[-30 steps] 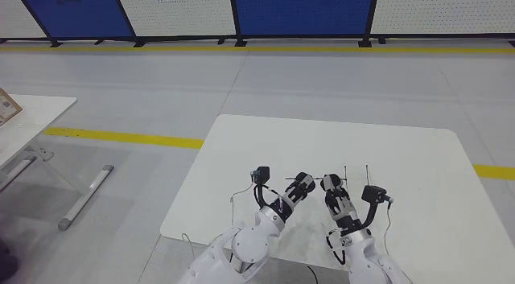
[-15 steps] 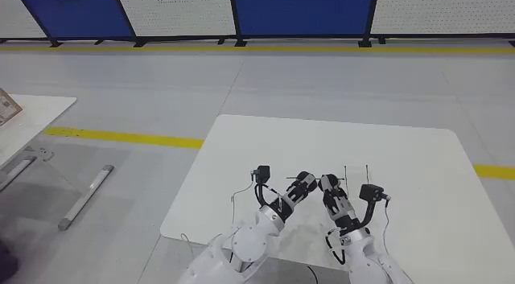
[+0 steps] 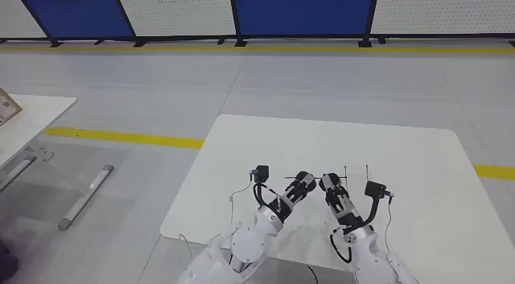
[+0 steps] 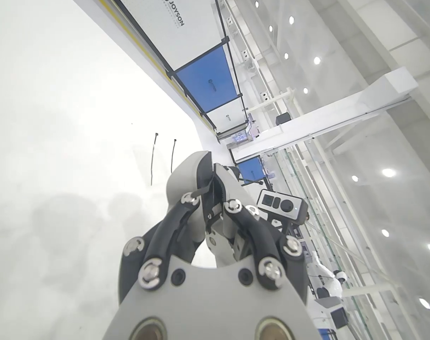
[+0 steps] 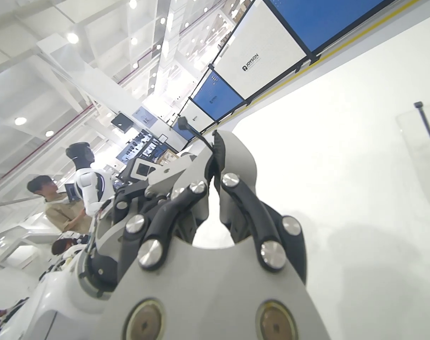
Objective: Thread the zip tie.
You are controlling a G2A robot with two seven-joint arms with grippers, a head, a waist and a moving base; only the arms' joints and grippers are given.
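Observation:
My left gripper (image 3: 306, 178) and right gripper (image 3: 327, 181) hover almost tip to tip over the white table (image 3: 322, 135), near its front edge. In the right wrist view the right gripper (image 5: 215, 150) is shut on a black zip tie (image 5: 193, 131), whose square head sticks out past the fingertips. The left gripper (image 4: 212, 170) is shut too, with a short black zip tie strip (image 4: 200, 191) pinched across its pads. A thin black end (image 3: 290, 177) pokes out beside the left gripper. I cannot tell whether both hold the same tie.
Two spare black zip ties (image 3: 346, 173) (image 3: 367, 171) lie side by side on the table just beyond the right gripper, also seen as spare ties (image 4: 153, 159) (image 4: 173, 155). The table stretches bare towards its far edge. Floor and another table lie to the left.
The right arm's wrist has shifted a little to the right. Both grippers stay shut and close together.

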